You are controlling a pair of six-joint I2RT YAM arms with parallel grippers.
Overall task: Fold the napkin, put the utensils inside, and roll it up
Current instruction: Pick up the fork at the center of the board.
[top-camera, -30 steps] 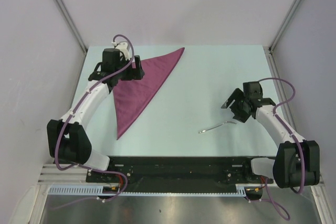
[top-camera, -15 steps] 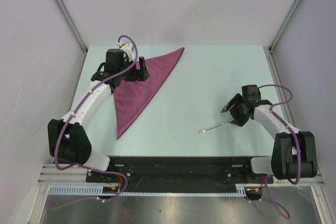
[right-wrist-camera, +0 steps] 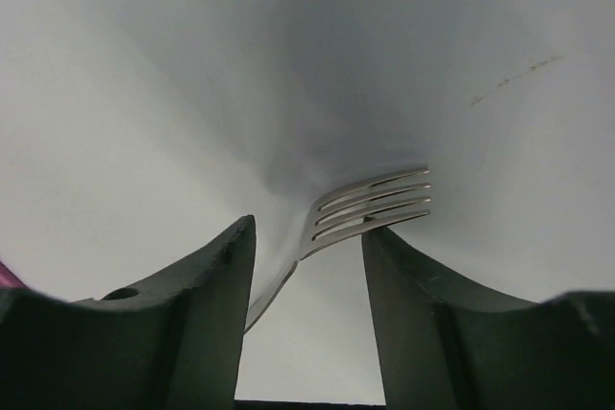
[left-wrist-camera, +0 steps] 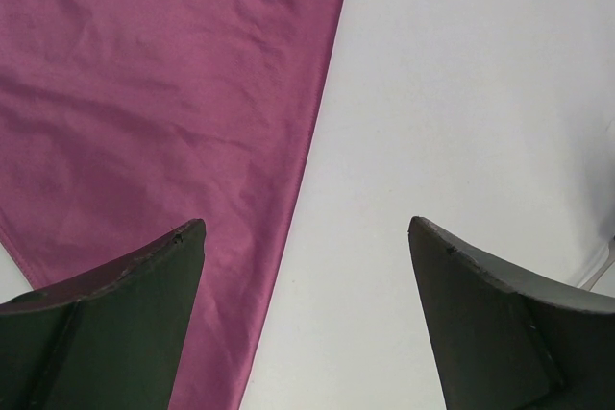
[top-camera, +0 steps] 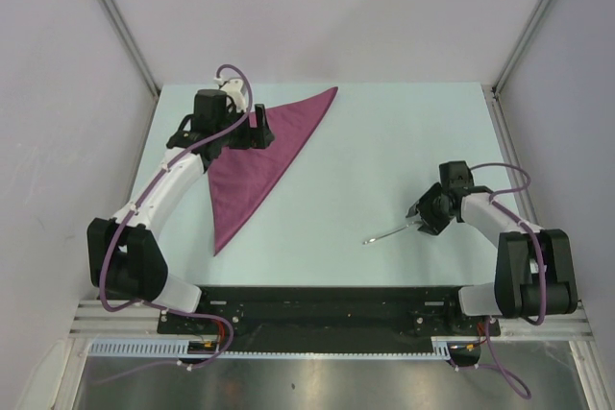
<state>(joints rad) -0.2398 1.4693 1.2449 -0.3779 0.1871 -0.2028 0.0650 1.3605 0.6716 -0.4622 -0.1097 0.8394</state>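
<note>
1. Left fingers spread wide above the folded napkin, toward the table's far-left corner.
2. Right fingers, apart, straddle the fork's neck near the right edge.

Plain maroon napkin, silvery fork

From above, the left arm covers the napkin's corner nearest the table's far-left corner. The right end effector hides the head of the utensil, which is too small there to tell its shape. In the right wrist view the handle slips behind one finger, and contact cannot be told. The left wrist view cuts the napkin off at its top and left edges.
</note>
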